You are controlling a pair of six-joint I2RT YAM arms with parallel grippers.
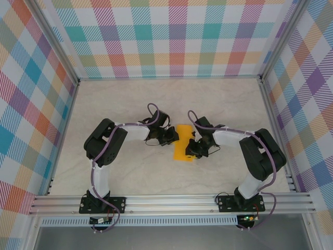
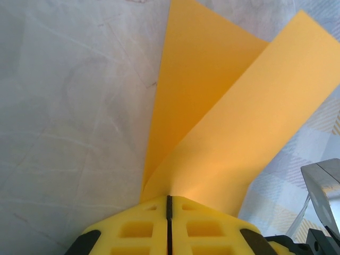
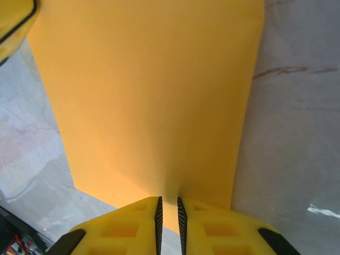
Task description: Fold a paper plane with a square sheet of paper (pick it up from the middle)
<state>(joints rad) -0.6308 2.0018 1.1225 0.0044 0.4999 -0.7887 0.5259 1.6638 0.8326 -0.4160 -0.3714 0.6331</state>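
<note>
The square sheet of paper (image 1: 183,134) is orange-yellow and lies as a narrow upright strip between the two arms at mid-table. In the left wrist view the paper (image 2: 212,106) is folded into two flaps that spread apart in a V. My left gripper (image 2: 169,199) is shut on it where the flaps meet, at the strip's left side (image 1: 170,136). My right gripper (image 3: 169,201) rests its tips on the flat paper (image 3: 149,95) near its near right corner (image 1: 194,149). Its jaws stand a narrow slit apart, and paper and table show through the slit.
The pale marbled table (image 1: 130,99) is walled by plaid panels (image 1: 171,36) with aluminium rails (image 1: 171,200) along the near edge. A left finger (image 3: 13,21) shows at the top left corner of the right wrist view.
</note>
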